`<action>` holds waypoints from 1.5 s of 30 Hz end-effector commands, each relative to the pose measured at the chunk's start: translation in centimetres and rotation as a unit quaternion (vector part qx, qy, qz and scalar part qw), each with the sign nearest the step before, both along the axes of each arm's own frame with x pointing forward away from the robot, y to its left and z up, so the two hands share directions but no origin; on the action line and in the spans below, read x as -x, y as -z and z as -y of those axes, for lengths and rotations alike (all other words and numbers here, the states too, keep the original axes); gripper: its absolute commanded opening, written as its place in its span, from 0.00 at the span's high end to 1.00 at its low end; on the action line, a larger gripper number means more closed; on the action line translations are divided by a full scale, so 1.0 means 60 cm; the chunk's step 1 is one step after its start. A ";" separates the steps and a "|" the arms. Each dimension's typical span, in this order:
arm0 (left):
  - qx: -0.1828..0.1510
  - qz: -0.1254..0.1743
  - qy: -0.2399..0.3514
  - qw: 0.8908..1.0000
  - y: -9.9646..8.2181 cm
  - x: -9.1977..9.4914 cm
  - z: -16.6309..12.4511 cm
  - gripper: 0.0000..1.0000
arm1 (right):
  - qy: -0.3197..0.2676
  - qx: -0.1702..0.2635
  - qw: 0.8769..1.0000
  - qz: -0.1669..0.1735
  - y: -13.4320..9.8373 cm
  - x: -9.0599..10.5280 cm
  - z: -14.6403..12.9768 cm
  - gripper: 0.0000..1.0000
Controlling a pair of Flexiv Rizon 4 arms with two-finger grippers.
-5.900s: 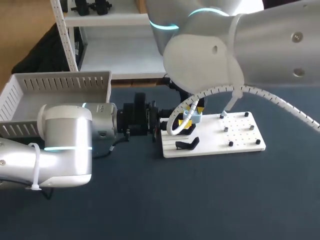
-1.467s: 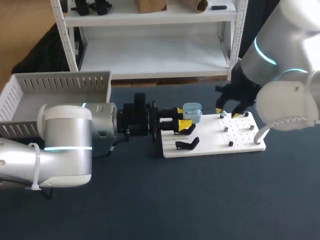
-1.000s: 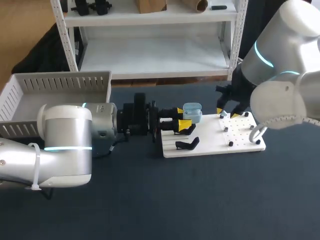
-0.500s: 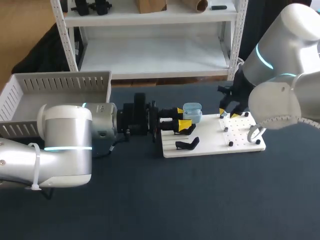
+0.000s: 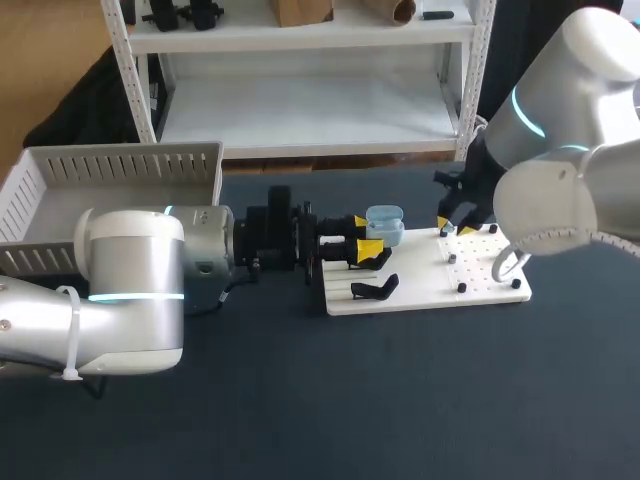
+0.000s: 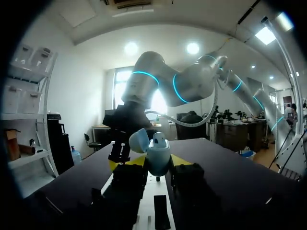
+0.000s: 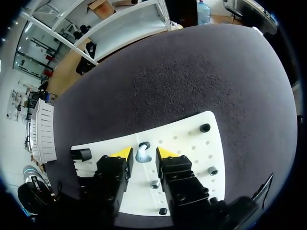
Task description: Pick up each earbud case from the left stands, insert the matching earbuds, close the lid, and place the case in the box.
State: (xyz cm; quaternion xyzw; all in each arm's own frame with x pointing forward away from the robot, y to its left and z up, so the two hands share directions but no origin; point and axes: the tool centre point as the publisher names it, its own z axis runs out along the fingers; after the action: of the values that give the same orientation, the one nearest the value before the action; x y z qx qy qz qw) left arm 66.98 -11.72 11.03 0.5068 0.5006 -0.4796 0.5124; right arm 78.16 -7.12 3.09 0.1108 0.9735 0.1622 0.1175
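My left gripper (image 5: 365, 245) is shut on the light blue earbud case (image 5: 385, 225), holding it over the left end of the white board (image 5: 480, 285). In the left wrist view the earbud case (image 6: 157, 155) stands upright between the yellow tips with its lid tipped open and one earbud (image 6: 159, 140) seated inside. My right gripper (image 5: 455, 229) hangs over the board's back edge. In the right wrist view a pale earbud (image 7: 142, 152) lies on the board (image 7: 192, 143) between the right gripper's (image 7: 144, 153) tips, with a small gap on each side.
A white slatted box (image 5: 110, 175) stands at the back left of the dark table. A black stand (image 5: 375, 290) sits on the board's left part, and small black pegs (image 7: 205, 128) dot its right part.
My right gripper has moved down and across to the earbud on the board, its fingers now wider apart. The left arm and the case have not moved.
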 end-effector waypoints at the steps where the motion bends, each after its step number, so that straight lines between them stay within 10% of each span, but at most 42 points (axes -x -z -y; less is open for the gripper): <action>1: 0.001 0.001 -0.001 1.000 0.001 0.000 0.001 1.00 | -0.001 0.000 1.000 -0.004 0.001 -0.005 0.000 0.72; 19: 0.001 0.001 -0.001 1.000 0.001 0.000 0.001 1.00 | -0.003 0.002 1.000 -0.015 0.006 -0.003 -0.002 0.74; 26: 0.001 0.001 -0.001 1.000 0.001 0.000 0.001 1.00 | -0.004 0.004 1.000 -0.016 0.006 -0.002 -0.005 1.00; 45: 0.001 0.001 -0.001 1.000 0.001 0.000 0.001 1.00 | -0.002 0.003 1.000 0.002 -0.037 0.023 0.012 1.00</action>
State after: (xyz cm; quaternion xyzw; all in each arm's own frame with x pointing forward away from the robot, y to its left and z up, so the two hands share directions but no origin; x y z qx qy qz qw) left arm 66.98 -11.71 11.03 0.5068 0.5006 -0.4796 0.5124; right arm 77.97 -7.24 4.64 0.1062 0.9752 0.1594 0.1113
